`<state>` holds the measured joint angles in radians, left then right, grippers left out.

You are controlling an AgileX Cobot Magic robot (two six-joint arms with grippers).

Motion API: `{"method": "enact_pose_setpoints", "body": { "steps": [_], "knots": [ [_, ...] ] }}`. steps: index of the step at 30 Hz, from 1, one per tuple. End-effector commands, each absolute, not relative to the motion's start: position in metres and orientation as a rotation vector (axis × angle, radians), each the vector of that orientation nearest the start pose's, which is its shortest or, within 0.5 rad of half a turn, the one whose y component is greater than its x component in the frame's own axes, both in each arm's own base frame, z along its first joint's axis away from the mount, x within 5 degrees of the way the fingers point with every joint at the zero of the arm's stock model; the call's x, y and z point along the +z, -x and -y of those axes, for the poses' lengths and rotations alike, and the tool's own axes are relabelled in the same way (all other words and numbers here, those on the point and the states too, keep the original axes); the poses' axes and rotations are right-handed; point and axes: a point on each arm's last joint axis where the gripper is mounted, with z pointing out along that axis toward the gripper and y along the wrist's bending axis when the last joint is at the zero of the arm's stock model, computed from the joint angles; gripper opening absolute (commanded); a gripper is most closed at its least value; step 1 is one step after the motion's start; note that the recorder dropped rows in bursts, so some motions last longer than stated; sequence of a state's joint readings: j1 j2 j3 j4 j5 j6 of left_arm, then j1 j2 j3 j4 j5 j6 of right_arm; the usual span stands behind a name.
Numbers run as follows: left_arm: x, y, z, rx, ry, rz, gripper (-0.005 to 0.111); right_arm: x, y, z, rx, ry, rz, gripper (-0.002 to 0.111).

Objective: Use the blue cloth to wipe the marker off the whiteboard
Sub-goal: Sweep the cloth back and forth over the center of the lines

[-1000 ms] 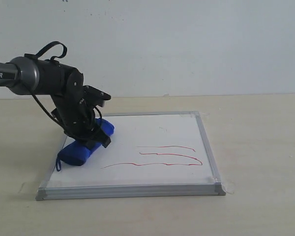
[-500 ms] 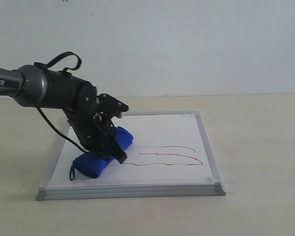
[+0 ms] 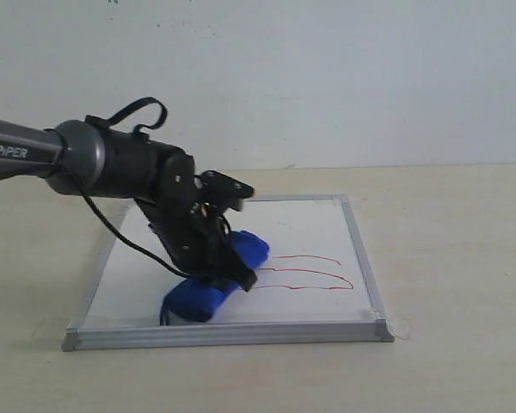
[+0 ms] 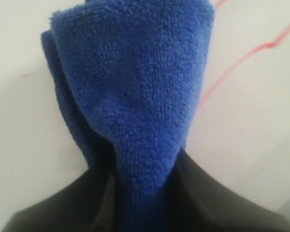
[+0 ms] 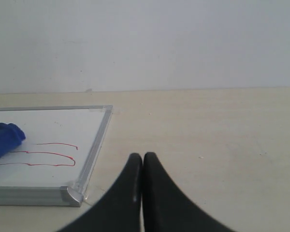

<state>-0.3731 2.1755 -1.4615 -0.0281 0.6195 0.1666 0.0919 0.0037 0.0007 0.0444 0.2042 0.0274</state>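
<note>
The whiteboard (image 3: 305, 232) lies flat on the table, silver frame all round. My left gripper (image 3: 225, 274) is shut on the blue cloth (image 3: 217, 277), pressing the rolled bundle onto the board near its front middle. Red marker lines (image 3: 314, 273) run from the cloth's right end toward the right frame; left of the cloth the board looks white. In the left wrist view the blue cloth (image 4: 135, 92) fills the centre between the dark fingers (image 4: 203, 193), with red marker (image 4: 241, 58) beside it. My right gripper (image 5: 143, 157) is shut and empty above the table, off the whiteboard (image 5: 94, 140); the blue cloth (image 5: 5, 137) and marker (image 5: 48, 154) show there.
The beige table (image 3: 456, 258) extends around the board. A pale wall (image 3: 327, 77) rises behind. The left arm (image 3: 112, 163) with its cable reaches in from the left over the board.
My left gripper has dragged the blue cloth rightward along the board's front. The cloth now covers where the left ends of the red lines were. The right arm shows no earlier view.
</note>
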Motion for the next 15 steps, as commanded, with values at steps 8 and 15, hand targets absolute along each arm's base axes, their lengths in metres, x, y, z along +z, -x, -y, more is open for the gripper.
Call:
{"method": "enact_pose_setpoints", "body": {
  "steps": [8, 15],
  "knots": [
    [0.097, -0.420, 0.068, 0.089, -0.401, -2.899, 0.004, 0.195, -0.056, -0.006, 0.123, 0.027, -1.684, 0.000],
    [0.100, -0.396, 0.171, -0.065, -0.741, -2.785, 0.004, 0.195, -0.056, -0.006, 0.123, 0.027, -1.684, 0.000]
  ]
}}
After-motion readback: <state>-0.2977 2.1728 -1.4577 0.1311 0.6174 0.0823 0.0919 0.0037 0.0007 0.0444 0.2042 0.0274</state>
